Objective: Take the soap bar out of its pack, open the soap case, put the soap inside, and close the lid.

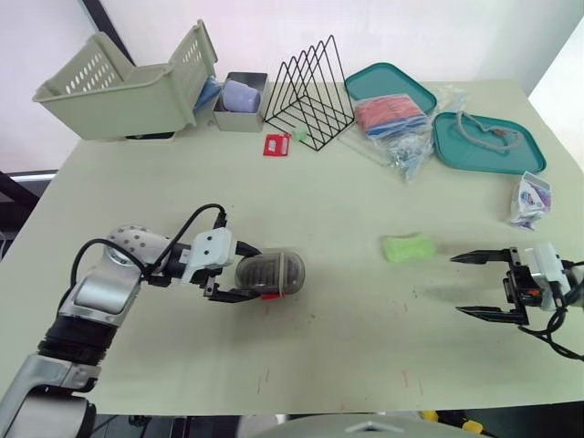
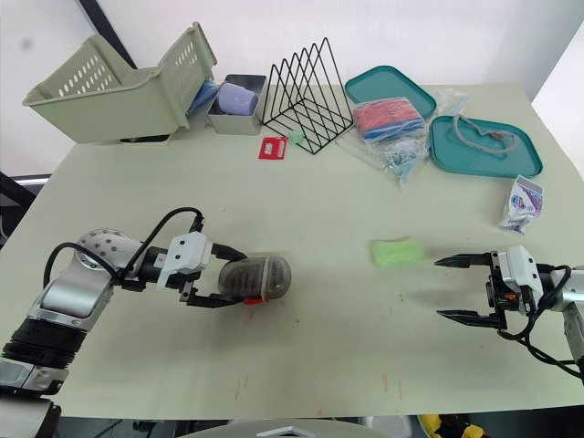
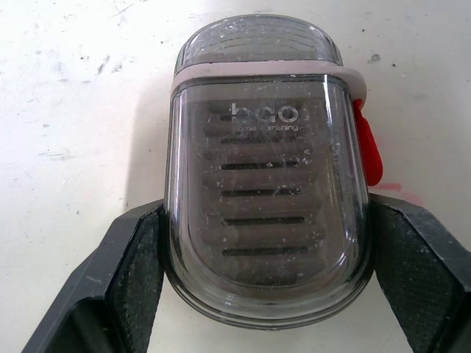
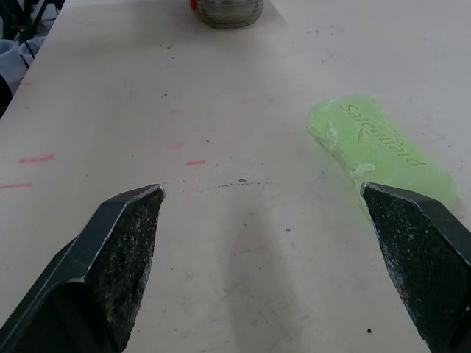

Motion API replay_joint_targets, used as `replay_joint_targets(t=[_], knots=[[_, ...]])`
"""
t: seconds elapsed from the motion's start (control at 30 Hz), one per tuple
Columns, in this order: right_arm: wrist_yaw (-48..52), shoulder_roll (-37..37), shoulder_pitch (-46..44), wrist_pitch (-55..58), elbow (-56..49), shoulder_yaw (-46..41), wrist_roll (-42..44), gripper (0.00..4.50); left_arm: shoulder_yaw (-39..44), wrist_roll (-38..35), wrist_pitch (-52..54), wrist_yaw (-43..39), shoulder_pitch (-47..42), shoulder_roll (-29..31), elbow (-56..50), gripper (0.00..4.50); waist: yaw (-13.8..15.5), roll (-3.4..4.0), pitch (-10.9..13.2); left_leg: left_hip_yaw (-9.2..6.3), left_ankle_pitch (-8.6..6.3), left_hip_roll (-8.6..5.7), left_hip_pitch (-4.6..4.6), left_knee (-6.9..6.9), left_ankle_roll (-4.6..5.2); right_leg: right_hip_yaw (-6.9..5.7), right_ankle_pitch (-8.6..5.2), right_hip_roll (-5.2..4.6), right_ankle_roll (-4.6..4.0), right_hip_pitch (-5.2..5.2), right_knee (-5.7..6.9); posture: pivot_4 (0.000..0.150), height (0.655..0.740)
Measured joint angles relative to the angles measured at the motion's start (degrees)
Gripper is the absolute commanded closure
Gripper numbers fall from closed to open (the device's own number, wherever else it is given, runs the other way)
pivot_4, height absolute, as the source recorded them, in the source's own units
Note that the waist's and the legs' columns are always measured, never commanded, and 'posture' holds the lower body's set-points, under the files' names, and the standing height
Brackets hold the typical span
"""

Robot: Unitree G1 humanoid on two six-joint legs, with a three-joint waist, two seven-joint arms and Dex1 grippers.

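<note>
The left gripper (image 1: 248, 272) is clamped on the soap case (image 3: 265, 184), one black finger pressed against each long side, as seen close up in the left wrist view. The case is a smoky see-through thing lying flat on the table (image 1: 319, 192) at the near left, the lid looks shut, and a little red tab (image 3: 368, 151) is stuck out from one side just past a fingertip. Over at the near right, the right gripper (image 1: 456, 285) is spread wide with nothing between its fingers, held low over bare tabletop and pointed left. The green soap bar (image 1: 408, 247) is already unwrapped and is laid flat on the table just left of that gripper and a bit farther back, not touched by either finger. The soap pack (image 1: 530, 201), white and purple and crumpled, is left near the right edge, farther back than the right gripper and apart from it. Along the far side, a pale slotted basket (image 1: 119, 87) is found at the left, then a small grey bin (image 1: 242, 102), a black wire rack (image 1: 310, 91), and two teal lids (image 1: 488, 144) at the right with a clear bag of bits (image 1: 394, 123) between them.
</note>
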Motion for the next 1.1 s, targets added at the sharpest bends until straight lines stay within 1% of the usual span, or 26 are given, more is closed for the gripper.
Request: replay_joint_targets(t=[0.2, 0.3, 0.33, 0.4, 0.43, 0.5, 0.53, 0.57, 0.63, 0.73, 0.87, 0.9, 1.0, 1.03, 1.1], knots=[[0.0, 0.0, -0.5, 0.7, -0.1, 0.0, -0.1, 0.00, 0.0, 0.3, -0.8, 0.7, -0.1, -0.4, 0.1, 0.72, 0.0, 0.00, 0.0, 0.01, 0.00, 0.00, 0.00, 0.01, 0.00, 0.00, 0.00, 0.00, 0.00, 0.00, 0.01, 0.150, 0.7400], [-0.4, -1.0, -3.8, 8.1, -4.1, 0.1, 0.9, 0.00, 0.1, 0.4, -1.5, 2.6, -1.5, -2.8, 0.0, 0.72, 0.0, 0.01, 0.0, -0.03, 0.00, 0.00, -0.03, 0.11, 0.00, -0.01, 0.00, 0.00, 0.01, -0.01, 0.06, 0.150, 0.7400], [-2.1, -2.3, -6.3, 15.8, -7.5, 0.2, 3.2, 0.00, 0.2, 0.1, -1.3, 3.7, -2.6, -4.0, -0.7, 0.72, -0.1, 0.03, 0.0, -0.04, 0.00, 0.00, -0.05, 0.12, 0.00, -0.01, 0.00, 0.00, 0.00, -0.02, 0.09, 0.150, 0.7400], [-3.4, -3.5, -8.8, 20.8, -10.3, 0.1, 5.2, 0.00, 0.2, -0.5, -1.2, 4.6, -3.6, -5.0, -2.2, 0.72, 0.0, 0.01, 0.0, -0.10, 0.00, 0.01, -0.08, 0.12, 0.00, -0.06, 0.00, 0.00, 0.00, -0.03, 0.08, 0.150, 0.7400], [-6.0, -4.9, -11.7, 31.0, -14.8, 0.1, 8.8, 0.00, 0.4, -0.9, -0.7, 6.0, -4.6, -6.2, -4.5, 0.72, 0.0, 0.00, 0.0, -0.18, 0.00, 0.02, -0.13, 0.12, 0.00, -0.12, 0.00, 0.01, 0.00, -0.03, 0.04, 0.150, 0.7400], [-9.5, -5.5, -14.3, 41.5, -18.5, 0.5, 11.9, 0.00, 0.4, -0.9, -0.6, 7.7, -5.3, -8.0, -6.3, 0.72, 0.1, 0.00, 0.0, -0.18, 0.00, 0.00, -0.17, 0.12, 0.00, -0.13, 0.00, 0.00, 0.00, -0.03, 0.04, 0.150, 0.7400], [-10.7, -5.5, -15.1, 44.7, -19.8, 0.6, 12.9, 0.00, 0.3, -0.8, -0.6, 8.3, -5.4, -8.6, -7.0, 0.72, 0.2, 0.00, 0.0, -0.19, 0.00, 0.00, -0.18, 0.14, 0.00, -0.14, 0.01, 0.00, 0.00, -0.03, 0.03, 0.150, 0.7400], [-13.8, -5.5, -16.7, 51.8, -21.7, 1.0, 15.2, 0.00, 0.1, -0.3, -0.8, 9.7, -5.5, -9.8, -7.9, 0.72, 0.3, 0.00, 0.0, -0.19, 0.00, -0.01, -0.20, 0.19, 0.00, -0.13, 0.01, -0.01, 0.01, -0.03, 0.04, 0.150, 0.7400], [-19.5, -4.5, -19.9, 62.3, -24.0, 2.2, 18.5, 0.00, -0.3, 0.9, -1.2, 12.5, -6.3, -12.5, -8.6, 0.72, 0.4, -0.01, 0.0, -0.24, 0.00, -0.01, -0.24, 0.28, 0.00, -0.17, 0.01, 0.00, 0.01, -0.03, 0.07, 0.150, 0.7400], [-31.3, 0.7, -26.2, 78.7, -23.9, 2.7, 23.8, 0.00, -2.4, 4.2, -3.1, 16.4, -7.4, -15.6, -10.0, 0.72, 0.4, -0.01, 0.0, -0.24, -0.01, -0.02, -0.27, 0.31, 0.00, -0.15, 0.01, 0.01, 0.02, -0.03, 0.06, 0.150, 0.7400], [-41.9, 6.7, -30.4, 91.6, -21.0, 1.1, 28.1, 0.00, -4.5, 7.6, -4.6, 19.6, -7.5, -17.3, -10.2, 0.72, 0.6, -0.01, 0.0, -0.25, -0.01, -0.04, -0.46, 0.31, 0.01, -0.16, 0.02, 0.00, 0.02, -0.21, 0.07, 0.150, 0.7400], [-45.5, 9.3, -32.7, 95.9, -19.5, 0.1, 29.8, 0.00, -5.4, 9.0, -5.0, 21.0, -7.7, -18.7, -10.2, 0.72, 0.8, -0.01, 0.0, -0.25, -0.01, -0.05, -0.49, 0.35, 0.01, -0.16, 0.02, -0.01, 0.03, -0.22, 0.08, 0.150, 0.7400], [-46.3, 9.6, -33.1, 96.9, -19.4, 0.1, 30.3, 0.00, -6.1, 9.2, -5.1, 21.4, -7.9, -19.0, -10.2, 0.72, 0.9, -0.01, 0.0, -0.26, -0.01, -0.04, -0.52, 0.36, 0.01, -0.17, 0.02, 0.00, 0.03, -0.25, 0.07, 0.150, 0.7400], [-49.1, 11.1, -34.3, 100.6, -18.5, -1.8, 30.9, 0.00, -6.5, 10.0, -5.3, 22.1, -7.9, -19.3, -10.3, 0.72, 1.2, -0.01, 0.0, -0.30, -0.01, -0.04, -0.69, 0.41, 0.02, -0.23, 0.02, -0.01, 0.03, -0.36, 0.10, 0.150, 0.7400], [-50.8, 11.7, -35.0, 102.8, -18.1, -3.0, 31.2, 0.00, -6.6, 10.5, -5.3, 22.3, -7.9, -19.7, -10.3, 0.72, 1.3, 0.00, 0.0, -0.39, -0.01, -0.04, -1.06, 0.59, 0.02, -0.33, 0.04, -0.01, 0.05, -0.64, 0.16, 0.150, 0.7400]])
